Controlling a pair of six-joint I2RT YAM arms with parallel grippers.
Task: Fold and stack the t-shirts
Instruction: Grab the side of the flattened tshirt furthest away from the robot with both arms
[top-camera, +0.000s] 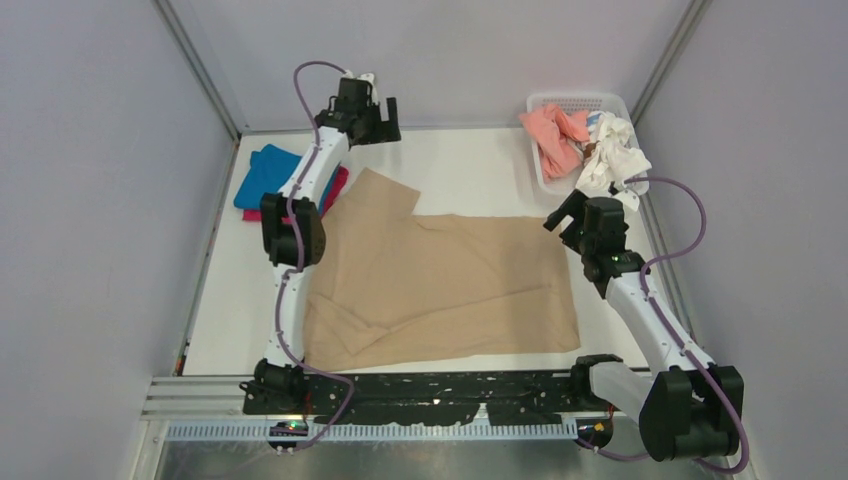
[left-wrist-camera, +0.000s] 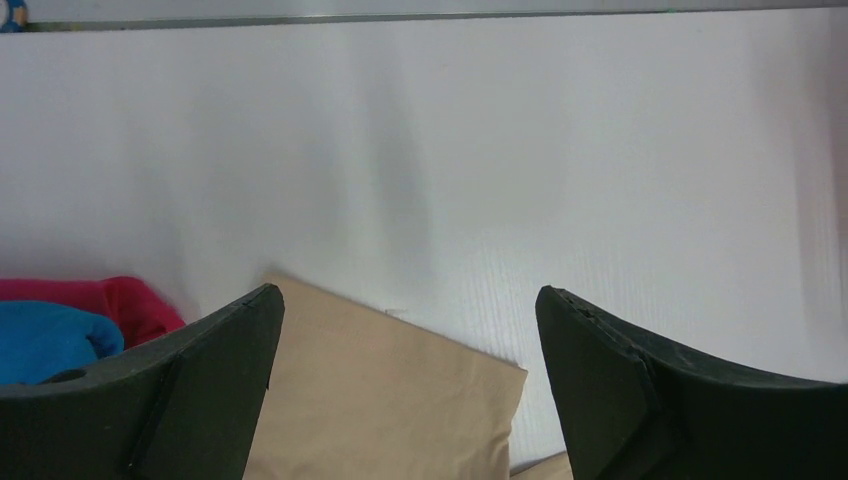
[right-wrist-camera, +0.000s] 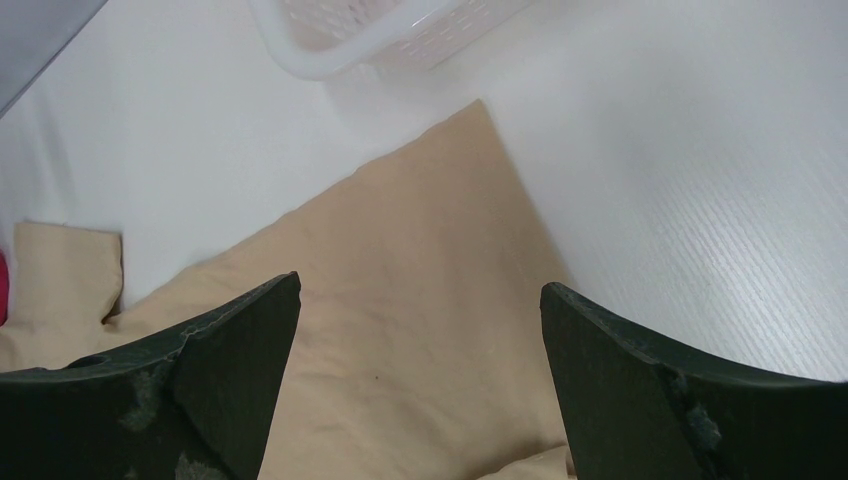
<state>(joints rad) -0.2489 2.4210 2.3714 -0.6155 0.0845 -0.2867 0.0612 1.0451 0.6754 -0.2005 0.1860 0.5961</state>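
Top external: tan shirt (top-camera: 440, 280) spread flat on table (top-camera: 480, 170). Wrist views: left gripper (left-wrist-camera: 407, 291), right gripper (right-wrist-camera: 420, 283), both spread apart, empty.

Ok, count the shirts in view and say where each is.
5. The tan shirt spread in the middle; blue shirt folded far left, on the magenta shirt; salmon shirt in the basket; white shirt draped over its rim. Others may hide inside.
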